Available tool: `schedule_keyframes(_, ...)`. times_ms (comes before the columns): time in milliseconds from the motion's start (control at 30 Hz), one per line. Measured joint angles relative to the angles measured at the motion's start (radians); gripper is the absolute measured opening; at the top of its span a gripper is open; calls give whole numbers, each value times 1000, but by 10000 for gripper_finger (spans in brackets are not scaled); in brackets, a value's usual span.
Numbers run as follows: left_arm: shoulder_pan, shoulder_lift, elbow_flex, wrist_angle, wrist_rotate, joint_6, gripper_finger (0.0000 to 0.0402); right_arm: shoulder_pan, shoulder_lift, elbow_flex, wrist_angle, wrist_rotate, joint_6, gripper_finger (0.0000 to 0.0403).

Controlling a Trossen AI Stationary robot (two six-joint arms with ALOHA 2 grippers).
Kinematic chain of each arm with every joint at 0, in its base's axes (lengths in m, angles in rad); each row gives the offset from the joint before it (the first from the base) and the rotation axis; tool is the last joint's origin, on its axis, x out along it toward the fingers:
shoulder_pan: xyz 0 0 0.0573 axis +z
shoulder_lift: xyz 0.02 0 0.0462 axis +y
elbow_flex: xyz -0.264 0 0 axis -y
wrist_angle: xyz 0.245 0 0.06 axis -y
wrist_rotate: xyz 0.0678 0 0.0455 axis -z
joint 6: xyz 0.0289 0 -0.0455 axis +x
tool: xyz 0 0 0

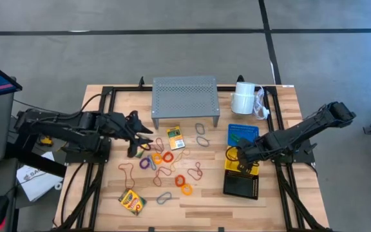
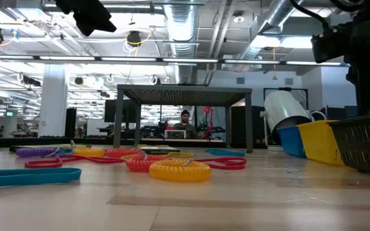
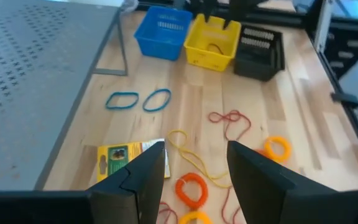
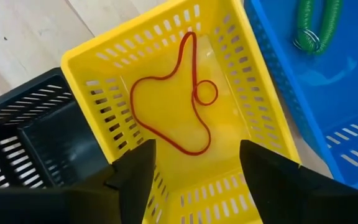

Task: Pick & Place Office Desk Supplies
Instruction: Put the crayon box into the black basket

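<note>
Hovering my right tool (image 4: 191, 165) over the yellow slotted plastic basket (image 4: 98, 65), fingers spread wide and holding nothing; the thin red rubber loop (image 4: 166, 102) lies flat on the basket floor right below. The remaining loops sit mid-table, much closer to my left tool (image 3: 194, 171), which hangs part-open and empty over the orange coiled loop (image 3: 190, 188).

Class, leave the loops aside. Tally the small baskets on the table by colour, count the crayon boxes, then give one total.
Blue slotted plastic basket: 1
Yellow slotted plastic basket: 1
Black slotted plastic basket: 1
Small yellow-green crayon boxes: 2
Total: 5
</note>
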Motion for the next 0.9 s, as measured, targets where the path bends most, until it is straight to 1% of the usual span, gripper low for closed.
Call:
schedule_keyframes(100, 13, 0, 8, -51, 33, 85, 168, 0, 0, 0, 0, 0, -5, 216)
schedule_keyframes(233, 27, 41, 80, -229, 47, 174, 176, 0, -3, 1, 1, 2, -6, 200)
schedule_keyframes(300, 39, 86, 120, -354, 19, 217, 182, 0, -3, 2, 2, 3, -5, 193)
schedule_keyframes(433, 71, 196, 186, -510, -65, 281, 195, 0, -3, 2, 30, 4, 0, 180)
schedule_keyframes(533, 106, 272, 199, -551, -107, 316, 204, 0, -3, 2, 50, 6, 3, 173)
schedule_keyframes(600, 132, 308, 197, -566, -109, 337, 210, 0, -3, 2, 58, 6, 11, 168)
schedule_keyframes(667, 169, 342, 197, -566, -83, 357, 215, 1, -3, 2, 63, 6, 14, 163)
schedule_keyframes(767, 235, 385, 197, -566, -14, 395, 218, 14, -3, 2, 62, 7, 21, 157)
schedule_keyframes(900, 313, 432, 197, -564, 4, 460, 217, 51, -3, 2, 62, 30, 68, 149)
